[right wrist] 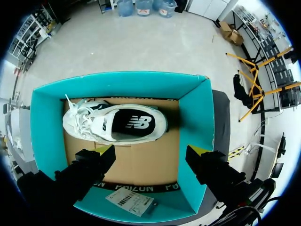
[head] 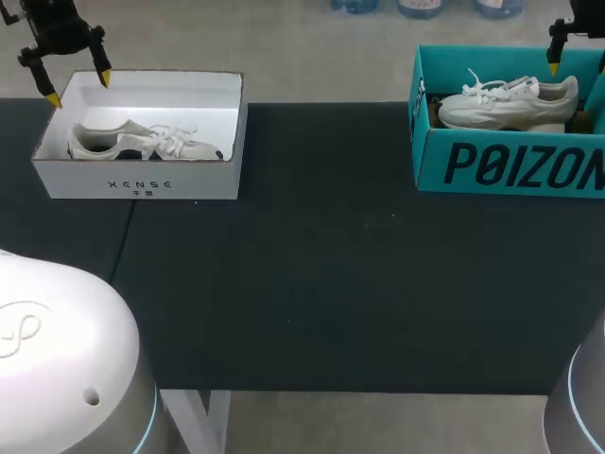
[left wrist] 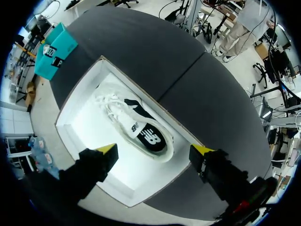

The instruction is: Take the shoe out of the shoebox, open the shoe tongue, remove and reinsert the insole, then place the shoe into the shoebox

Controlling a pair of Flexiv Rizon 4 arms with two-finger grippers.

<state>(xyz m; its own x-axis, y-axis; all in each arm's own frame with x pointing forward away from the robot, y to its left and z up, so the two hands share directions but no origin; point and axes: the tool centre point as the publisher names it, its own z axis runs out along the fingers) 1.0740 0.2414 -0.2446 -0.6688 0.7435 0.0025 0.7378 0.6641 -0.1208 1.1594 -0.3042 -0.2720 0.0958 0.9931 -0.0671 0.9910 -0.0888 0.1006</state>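
Head view first: two boxes on the dark table (head: 331,284), well apart. The white shoebox (head: 142,182) sits at 10 o'clock and the teal shoebox (head: 510,165) at 2 o'clock. Both have their lids off.

The left gripper (head: 77,88) hangs over the white shoebox's far-left corner. Its yellow tips are spread wide and there is nothing between them. The white shoe (head: 142,144) is inside that box, along the near wall, with its laced end toward 3 o'clock.

From the left wrist, the left gripper (left wrist: 154,150) is wide open above the white shoebox (left wrist: 89,117). The white shoe (left wrist: 141,132) stands on its sole below the gap, its dark insole showing (laces in a loose tangle ahead of it). The fingers are clear of it. The teal shoebox (left wrist: 56,49) shows far off across the table.

On the other side, the right gripper (head: 578,59) hovers above the teal shoebox's back wall. The second white shoe (head: 506,102) is inside, laces toward 9 o'clock.

From the right wrist, the right gripper (right wrist: 150,151) is also spread open and holds nothing. It is above the cardboard floor of the teal shoebox (right wrist: 195,122). The second white shoe (right wrist: 117,125) lies ahead of the fingers, against the far wall, opening up. A white label (right wrist: 129,201) is stuck on the box's near wall.
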